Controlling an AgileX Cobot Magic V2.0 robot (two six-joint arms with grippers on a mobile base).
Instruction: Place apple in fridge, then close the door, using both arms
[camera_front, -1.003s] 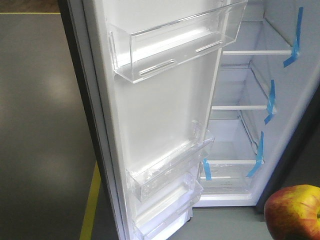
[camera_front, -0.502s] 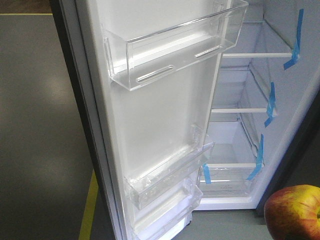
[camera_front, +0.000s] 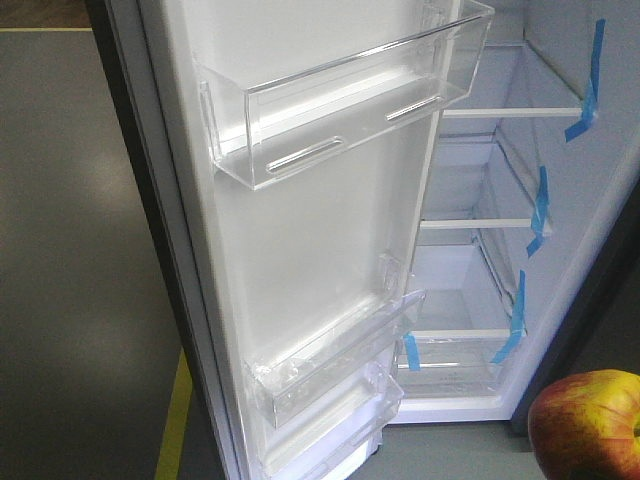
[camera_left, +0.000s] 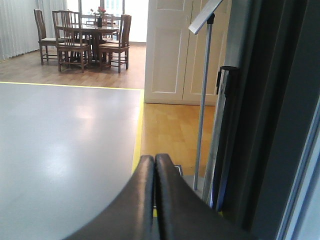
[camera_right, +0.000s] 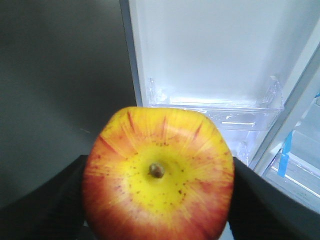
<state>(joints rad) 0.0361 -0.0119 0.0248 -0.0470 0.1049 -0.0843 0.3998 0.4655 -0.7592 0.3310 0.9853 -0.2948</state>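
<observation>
The red and yellow apple (camera_right: 158, 175) fills the right wrist view, stem toward the camera, held between the black fingers (camera_right: 55, 200) of my right gripper (camera_right: 158, 200). It also shows at the bottom right of the front view (camera_front: 588, 425). The fridge (camera_front: 480, 280) stands open ahead, with a white interior, white shelves and strips of blue tape. Its door (camera_front: 310, 250) is swung open on the left, white inside with clear bins. My left gripper (camera_left: 154, 162) is shut and empty, beside the door's dark outer edge (camera_left: 280, 125).
Grey floor (camera_front: 80, 250) with a yellow line (camera_front: 175, 420) lies left of the door. The left wrist view shows a wooden floor, white cupboard doors (camera_left: 180, 50), a thin metal pole (camera_left: 202, 110) and a dining table with chairs (camera_left: 85, 37) far back.
The door and fridge have shifted slightly left in the front view. The apple stays at the same place at the bottom right.
</observation>
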